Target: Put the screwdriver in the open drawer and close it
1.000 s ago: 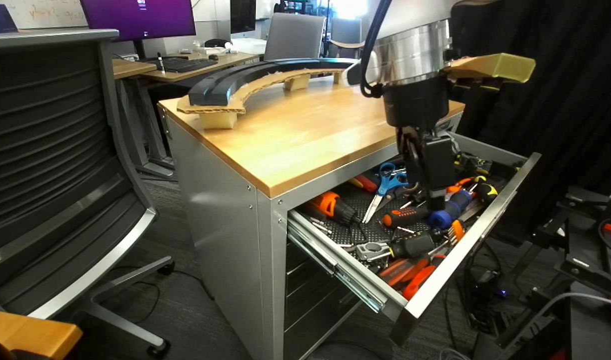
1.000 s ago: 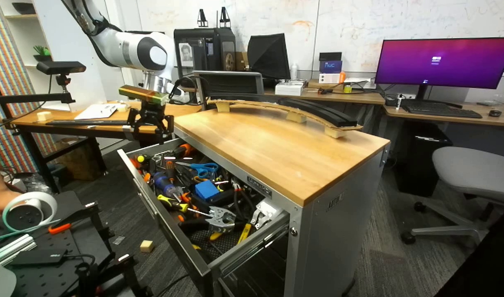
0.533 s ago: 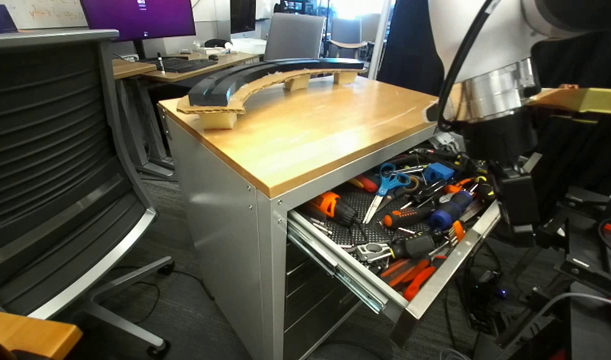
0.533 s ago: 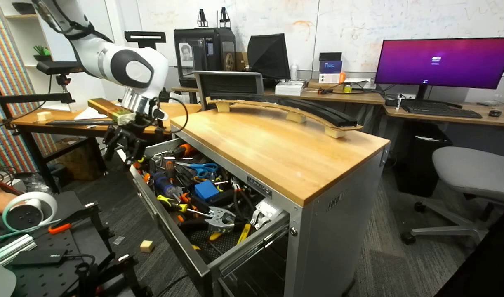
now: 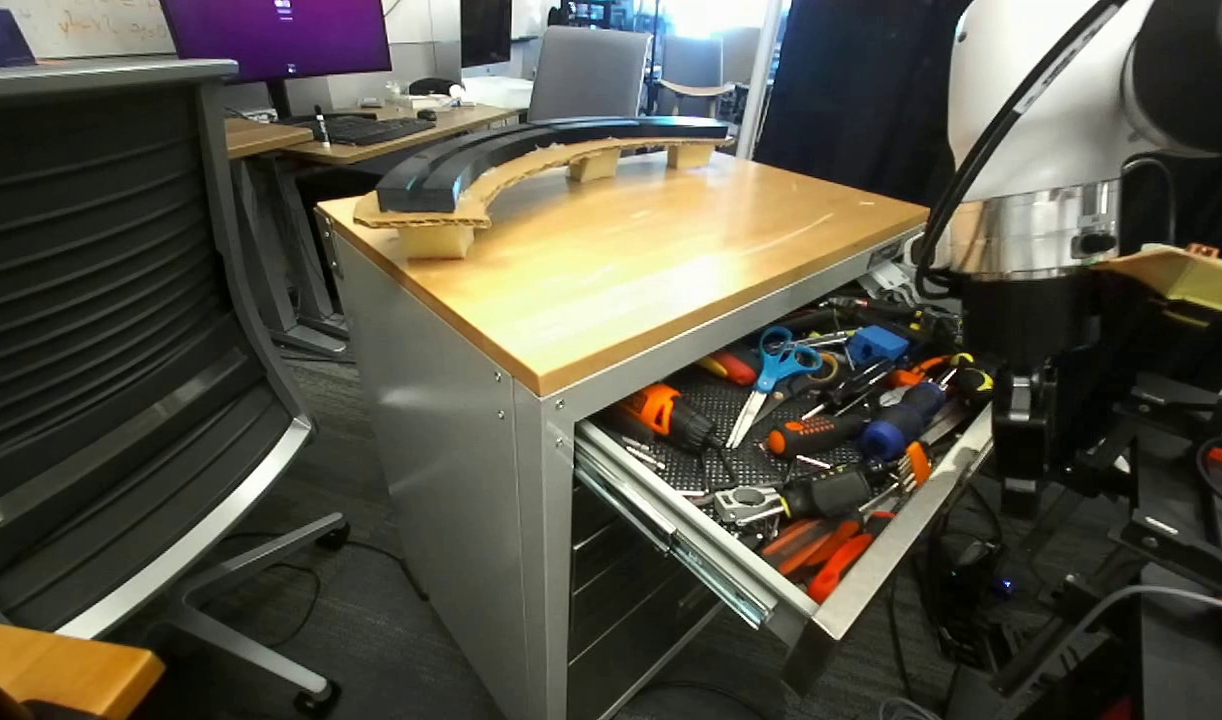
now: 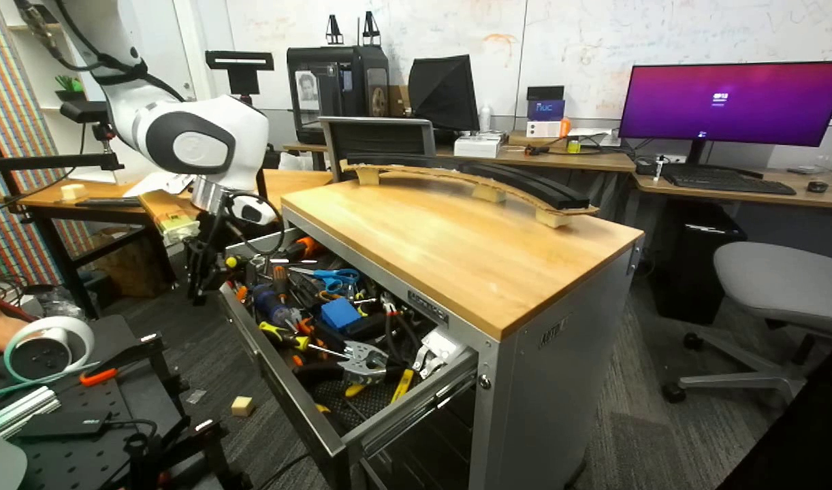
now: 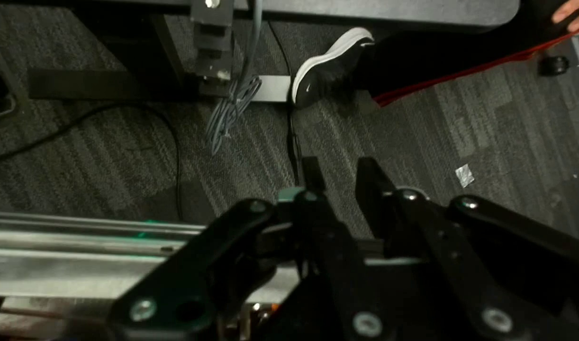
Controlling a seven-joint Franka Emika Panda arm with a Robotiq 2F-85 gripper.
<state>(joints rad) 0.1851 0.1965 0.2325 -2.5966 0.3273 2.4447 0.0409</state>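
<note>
The jaws of the gripper are parted, carpet being seen between them. In an exterior view the gripper is placed at three o'clock from the middle of the open drawer, just beyond its front. The drawer is crowded with tools; screwdrivers can be seen among them. In an exterior view "NUC" is read on a blue box between one and two o'clock, and "AUTO", its end blurred, on the cabinet at four. Lettering on the monitor is too small to be read.
</note>
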